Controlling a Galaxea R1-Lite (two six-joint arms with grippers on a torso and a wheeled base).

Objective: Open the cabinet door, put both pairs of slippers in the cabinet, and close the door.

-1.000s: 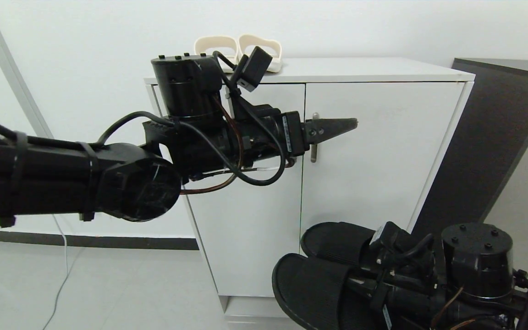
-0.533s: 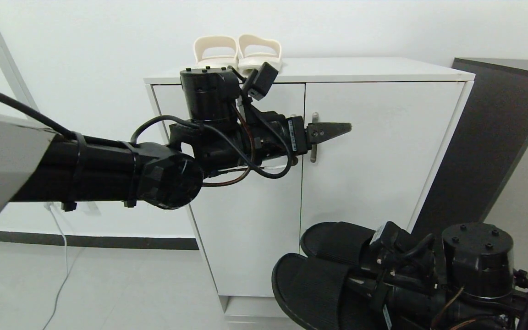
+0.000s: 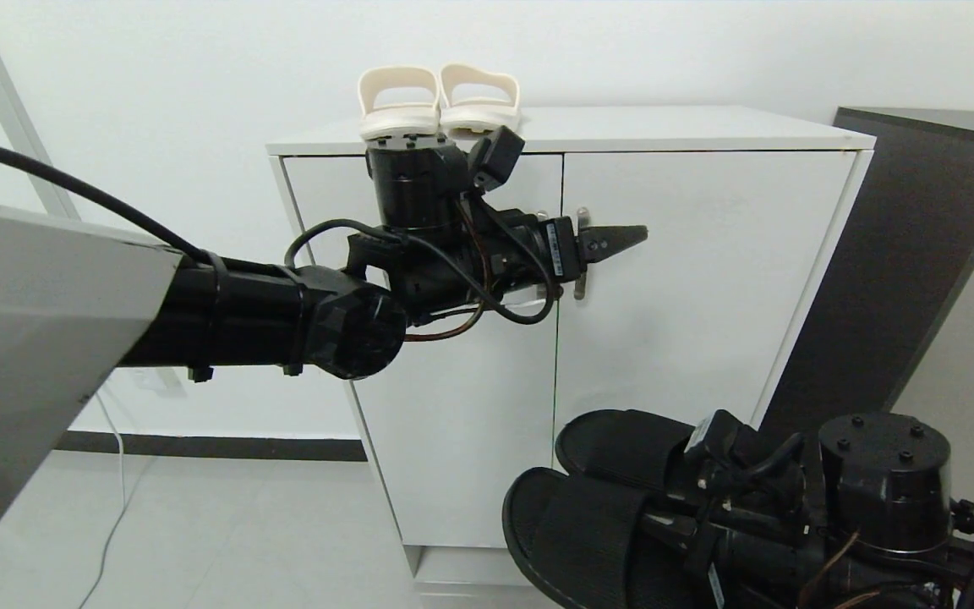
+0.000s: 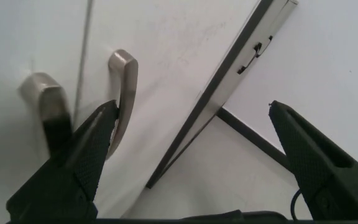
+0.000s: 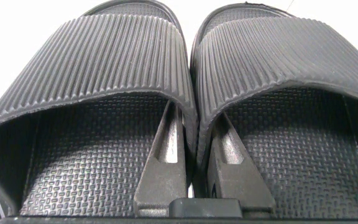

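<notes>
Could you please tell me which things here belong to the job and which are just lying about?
For the job: cabinet, its closed doors, handle, cream slippers on top of the cabinet, black slippers held in the right pincer, open left pincer by the handle.
Lying about: dark panel beside the cabinet, white cord on the floor.

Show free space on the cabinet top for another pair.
Cabinet top is bare from the cream slippers to its right edge. Crowded: its left part under the slippers, and at the door handles, the open left tool.
</notes>
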